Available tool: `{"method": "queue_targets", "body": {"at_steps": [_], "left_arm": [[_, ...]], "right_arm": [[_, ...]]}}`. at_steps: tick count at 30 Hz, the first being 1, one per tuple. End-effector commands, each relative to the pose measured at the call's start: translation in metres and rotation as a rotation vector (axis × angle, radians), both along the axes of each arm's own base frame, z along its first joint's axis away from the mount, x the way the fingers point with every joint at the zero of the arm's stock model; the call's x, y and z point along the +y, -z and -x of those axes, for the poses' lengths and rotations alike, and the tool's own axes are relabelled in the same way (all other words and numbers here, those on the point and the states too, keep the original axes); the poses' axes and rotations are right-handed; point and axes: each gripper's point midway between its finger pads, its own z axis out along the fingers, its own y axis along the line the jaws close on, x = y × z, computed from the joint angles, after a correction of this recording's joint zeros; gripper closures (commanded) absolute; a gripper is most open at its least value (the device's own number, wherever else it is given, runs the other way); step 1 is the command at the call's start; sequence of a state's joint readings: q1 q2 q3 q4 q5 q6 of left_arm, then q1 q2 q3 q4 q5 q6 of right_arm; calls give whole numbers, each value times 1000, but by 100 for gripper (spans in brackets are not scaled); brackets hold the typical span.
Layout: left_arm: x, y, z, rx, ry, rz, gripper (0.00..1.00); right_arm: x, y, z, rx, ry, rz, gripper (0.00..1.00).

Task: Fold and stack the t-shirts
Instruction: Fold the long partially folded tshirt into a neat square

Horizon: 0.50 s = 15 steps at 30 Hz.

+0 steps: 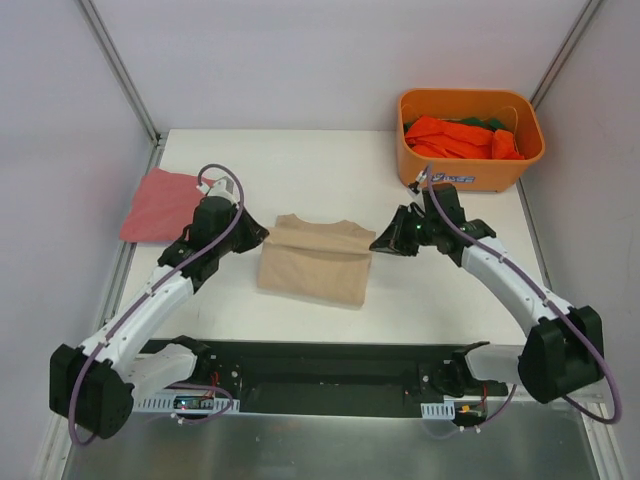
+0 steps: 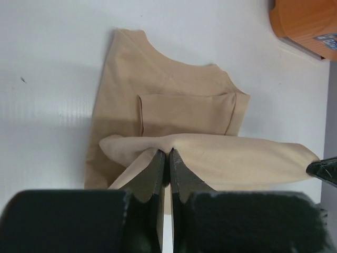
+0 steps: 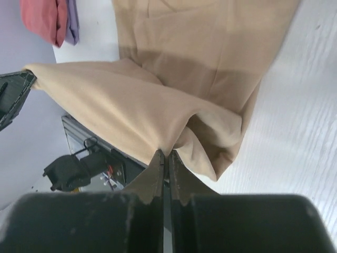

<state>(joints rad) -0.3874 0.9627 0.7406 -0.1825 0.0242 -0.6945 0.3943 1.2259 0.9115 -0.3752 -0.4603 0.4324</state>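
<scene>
- The beige t-shirt [image 1: 315, 268] lies in the middle of the table [image 1: 300, 165], between the two arms, its neckline toward the far side.
- One edge of it is lifted off the rest and stretched left to right as a taut band across the far part of the shirt, just near of the neckline.
- The left gripper [image 2: 168, 155] is clenched on the left end of that band, and the right gripper [image 3: 164, 156] is clenched on the right end.
- Each pair of jaws stands pressed together with only thin cloth between.
- The held edge runs along the line from one gripper to the other, and the flat body of the shirt lies below it and toward the near side.
- Neither arm is nearer, since each holds its own corner, so the coming move looks like a shared one: lay the band down level by the neckline, then let go.
- An uneven drop would likely skew the fold.
- The cloth is soft and plain, with sleeves tucked in and a loose bulge under the lifted edge.
- A pinkish-red t-shirt [image 1: 160, 205] lies flat at the far left, well apart.
- An orange bin [image 1: 470, 170] at the far right holds orange t-shirts [image 1: 455, 138], with a green one [image 1: 478, 122] just showing.
</scene>
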Motion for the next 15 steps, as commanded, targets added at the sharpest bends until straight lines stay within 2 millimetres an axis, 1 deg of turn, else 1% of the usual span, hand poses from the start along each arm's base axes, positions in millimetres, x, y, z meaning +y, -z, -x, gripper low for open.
{"method": "queue_targets", "body": {"at_steps": [1, 3, 4, 5, 7, 9, 11, 12, 13, 15], "left_arm": [[11, -17, -41, -78, -77, -90, 100], [10, -11, -51, -63, -88, -107, 100], [10, -12, -56, -63, -92, -114, 100], [10, -5, -60, -49, -91, -129, 100], [7, -6, -72, -53, -84, -140, 100], [3, 0, -81, -37, -71, -151, 100], [-1, 13, -90, 1, -55, -161, 100], [-4, 15, -94, 11, -43, -156, 100], [-6, 22, -97, 31, -34, -153, 100], [-6, 31, -106, 57, -38, -159, 100]], "right_arm": [[-6, -7, -43, -80, 40, 41, 99], [-7, 1, -53, -62, 49, 49, 100], [-7, 3, -58, -58, 55, 51, 100], [-7, 8, -62, -47, 59, 54, 99], [-9, 14, -72, -35, 77, 69, 100], [-10, 18, -79, -39, 93, 77, 99], [-10, 23, -86, -36, 107, 73, 100], [-11, 27, -91, -32, 121, 76, 99], [-12, 31, -95, -34, 133, 81, 100], [-15, 38, -105, -48, 151, 101, 100]]}}
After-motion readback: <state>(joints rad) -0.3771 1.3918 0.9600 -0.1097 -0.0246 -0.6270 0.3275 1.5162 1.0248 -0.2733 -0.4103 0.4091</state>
